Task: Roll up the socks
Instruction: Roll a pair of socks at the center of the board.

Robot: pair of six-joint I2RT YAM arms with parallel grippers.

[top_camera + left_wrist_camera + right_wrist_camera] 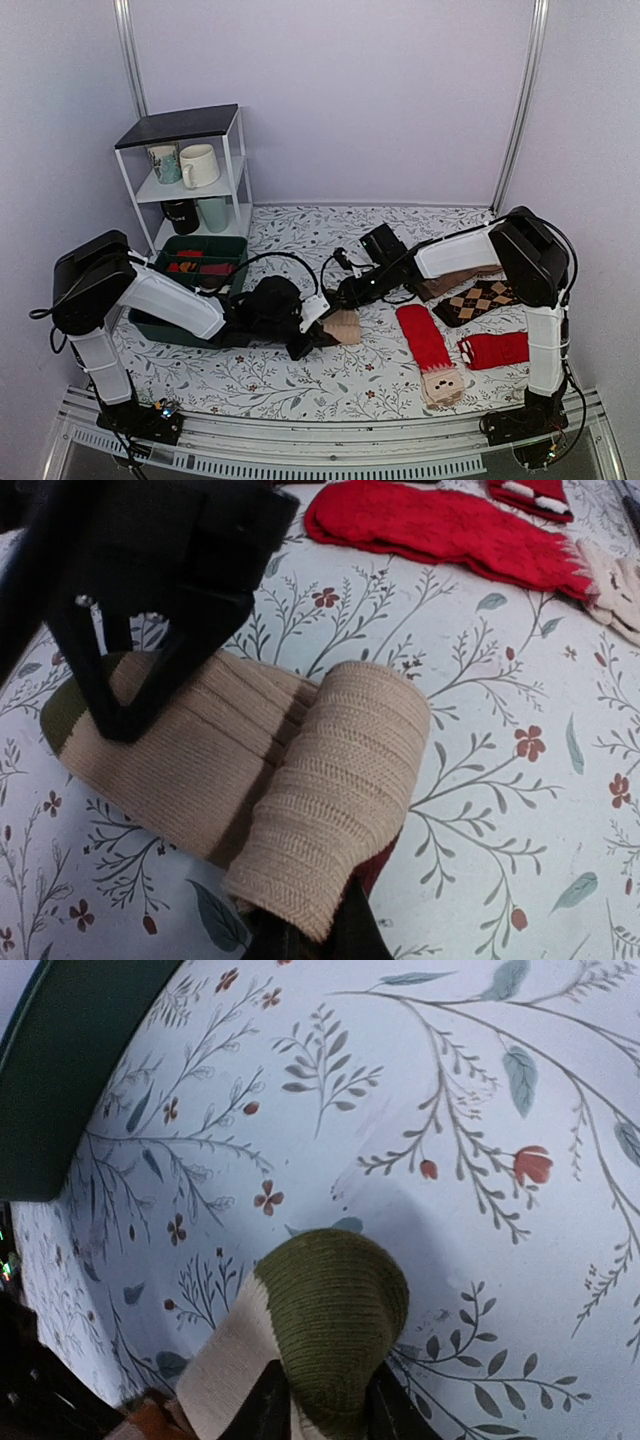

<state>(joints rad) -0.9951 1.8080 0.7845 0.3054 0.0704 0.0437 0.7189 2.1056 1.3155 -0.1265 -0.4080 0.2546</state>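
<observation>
Beige sock (250,770) — toe (335,1310) toward right tool (325,1410)

A shelf rack (190,170) stands at the far left of the bench (300,385), with mugs (198,165) on its two lower shelves. A bin (205,240) sits just in front of it. The part-rolled sock (343,326) lies mid-bench. To its right a long sock (423,338) runs near to far. Further right lies a folded sock (495,350) — behind it, a flat sock (478,300).
</observation>
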